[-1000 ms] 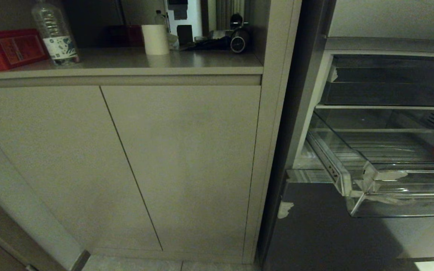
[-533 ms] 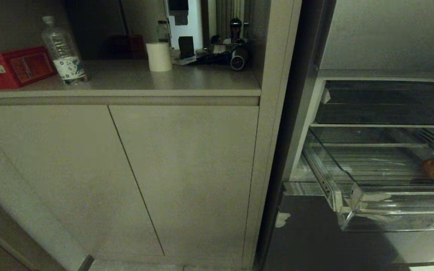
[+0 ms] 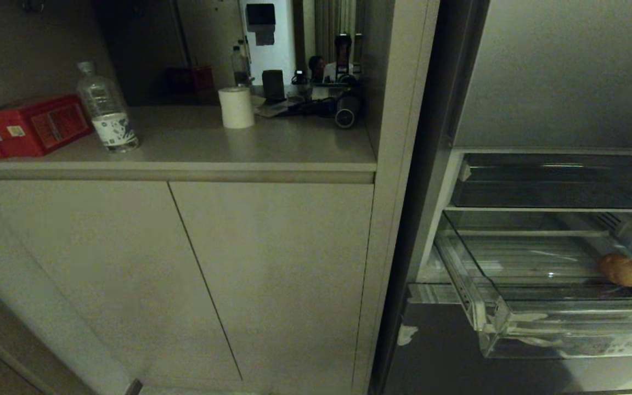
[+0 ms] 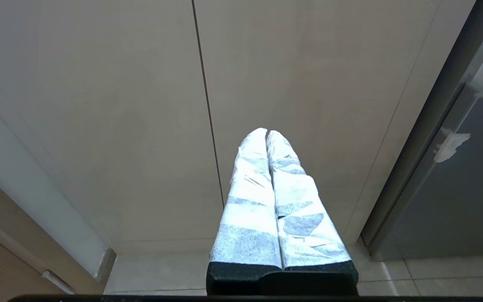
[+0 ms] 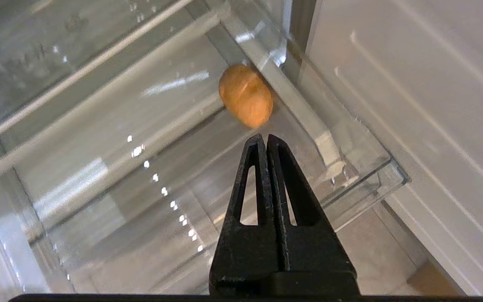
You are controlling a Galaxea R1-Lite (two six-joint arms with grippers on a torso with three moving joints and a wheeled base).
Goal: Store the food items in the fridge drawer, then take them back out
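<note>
The clear fridge drawer (image 3: pixel 519 321) stands pulled out of the open fridge at the right of the head view, white tape on its front corner. A round orange-brown food item (image 3: pixel 620 270) lies on its ribbed floor by the right wall. In the right wrist view the same food item (image 5: pixel 245 95) rests inside the drawer (image 5: pixel 375 176), and my right gripper (image 5: pixel 263 137) hovers shut just short of it, holding nothing. My left gripper (image 4: pixel 266 131) is shut and empty, parked low in front of the beige cabinet doors. Neither arm shows in the head view.
A darker smoky bin (image 3: pixel 552 181) sits above the drawer. Left of the fridge, a beige cabinet (image 3: pixel 272 274) carries on its counter a red box (image 3: pixel 30 126), a water bottle (image 3: pixel 106 109), a paper roll (image 3: pixel 236 107) and dark gadgets (image 3: pixel 338 107).
The whole head view has shifted downward in the picture as the camera rose: counter, fridge and drawer all sit lower, and more of the wall behind the counter shows. The food item stays in the drawer.
</note>
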